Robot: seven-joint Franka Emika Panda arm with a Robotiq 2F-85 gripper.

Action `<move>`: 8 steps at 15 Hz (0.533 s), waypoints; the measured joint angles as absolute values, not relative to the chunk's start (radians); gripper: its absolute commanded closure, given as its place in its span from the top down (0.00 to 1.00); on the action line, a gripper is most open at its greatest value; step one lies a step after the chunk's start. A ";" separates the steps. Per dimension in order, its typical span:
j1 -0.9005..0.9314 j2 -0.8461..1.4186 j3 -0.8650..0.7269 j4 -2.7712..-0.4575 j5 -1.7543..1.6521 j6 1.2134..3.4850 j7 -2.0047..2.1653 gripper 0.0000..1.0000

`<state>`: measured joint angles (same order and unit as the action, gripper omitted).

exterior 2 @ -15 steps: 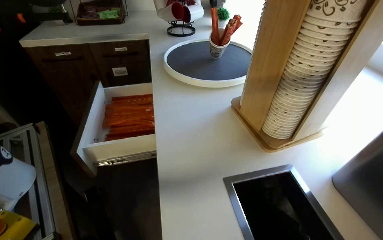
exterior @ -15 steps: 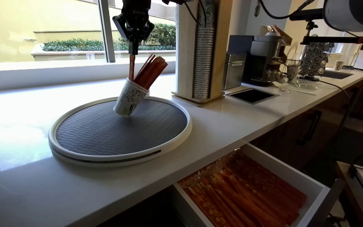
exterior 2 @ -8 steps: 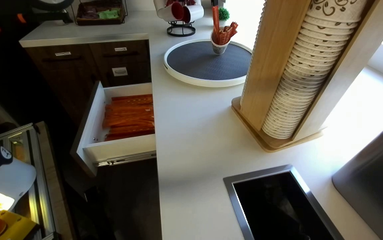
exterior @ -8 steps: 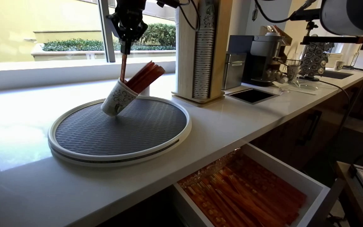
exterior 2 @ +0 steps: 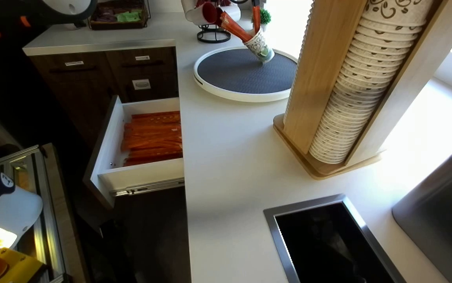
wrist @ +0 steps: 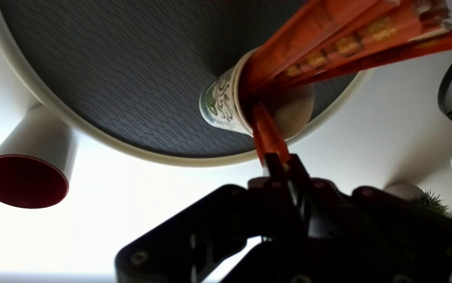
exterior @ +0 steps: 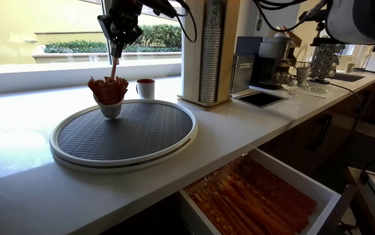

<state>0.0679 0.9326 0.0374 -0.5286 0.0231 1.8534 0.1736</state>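
My gripper [wrist: 283, 160] is shut on a slim red-orange paper packet [wrist: 267, 131], whose lower end sits inside a patterned paper cup [wrist: 222, 100]. In an exterior view the black gripper [exterior: 117, 54] hangs above the cup [exterior: 111, 110]. A bunch of similar packets [exterior: 107, 90] fills the cup, fanning out away from the held one. Strongly tilted, the cup [exterior 2: 261, 46] appears to touch the round grey turntable [exterior 2: 226, 72] with only its bottom edge. The packet's upper end is hidden between the fingers. Behind the turntable rim stands a white mug [exterior: 146, 90] with a red inside.
An open drawer [exterior 2: 143, 175] full of red-orange packets [exterior: 249, 202] juts out below the counter. A tall wooden cup dispenser [exterior: 192, 58] stands right of the turntable. Farther off are a mug rack [exterior 2: 214, 38], a small plant [exterior 2: 265, 16] and a coffee machine [exterior: 274, 62].
With packet and cup, the gripper has moved left in an exterior view. The cup's lean has swung round, its bunch now pointing another way. The turntable has turned slightly; the white mug has become visible.
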 measured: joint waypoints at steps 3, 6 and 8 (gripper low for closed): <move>0.061 0.939 0.041 -0.527 0.023 1.876 0.174 0.02; 0.053 0.944 0.042 -0.527 0.023 1.896 0.184 0.02; 0.048 0.948 0.042 -0.527 0.023 1.912 0.202 0.02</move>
<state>0.0483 0.9478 0.0417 -0.5267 0.0231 1.9125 0.2025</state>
